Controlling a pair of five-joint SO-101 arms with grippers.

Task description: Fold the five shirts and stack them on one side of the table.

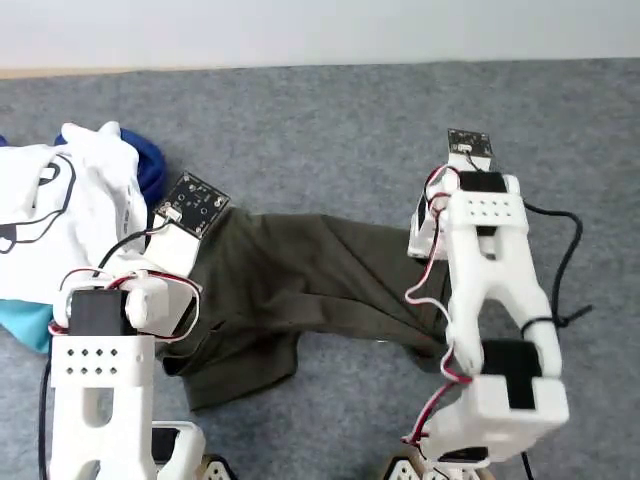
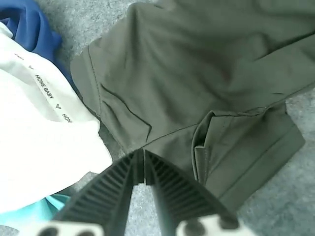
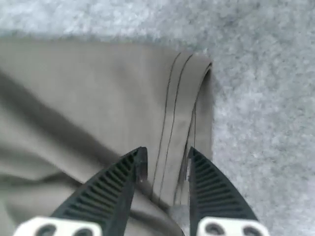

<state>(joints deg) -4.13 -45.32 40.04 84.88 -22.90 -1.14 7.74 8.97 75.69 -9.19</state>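
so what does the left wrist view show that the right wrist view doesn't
Only the left wrist view: a white shirt, a blue shirt and a teal shirt heaped beside the olive shirt, with the left gripper shut above the olive shirt's edge.
Only the right wrist view: the olive shirt's double-stitched hem, with the right gripper open astride it.
Both: the olive shirt lying on the grey table.

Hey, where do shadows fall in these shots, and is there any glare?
High view: even light, no glare on the olive shirt. Left wrist view: dark shading sits in its creases. Right wrist view: a diagonal shadow band crosses the cloth.
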